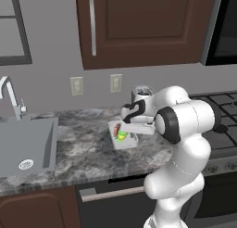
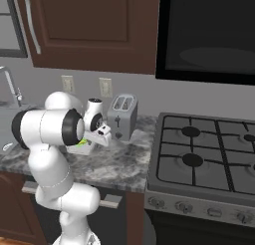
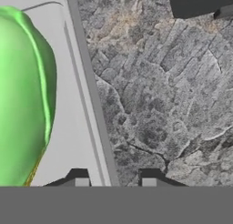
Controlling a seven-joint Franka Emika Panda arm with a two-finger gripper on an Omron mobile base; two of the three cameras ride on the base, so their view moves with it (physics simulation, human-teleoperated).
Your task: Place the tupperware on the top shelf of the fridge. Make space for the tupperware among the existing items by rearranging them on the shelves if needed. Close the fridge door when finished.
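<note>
Jaws straddled the tupperware's (image 3: 68, 104) right rim, grip unclear, toaster (image 2: 122, 116) just beside it, bare surface (image 1: 78, 150) toward the sink (image 1: 28, 146).

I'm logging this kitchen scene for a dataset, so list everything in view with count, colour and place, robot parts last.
tupperware: one, clear with green and red food, on the counter under the gripper.
toaster: one, grey, on the counter beside the stove.
counter: one, grey mottled stone, between sink and stove.
sink: one, grey, left end of the counter, with a tap.
stove: one, grey with dark burners, right of the counter.
wall outlets: two, pale, on the wall above the counter.
upper cabinet: one, dark brown, above the counter.
gripper: one, dark-tipped, straddling the tupperware's rim, jaws partly closed.
</note>
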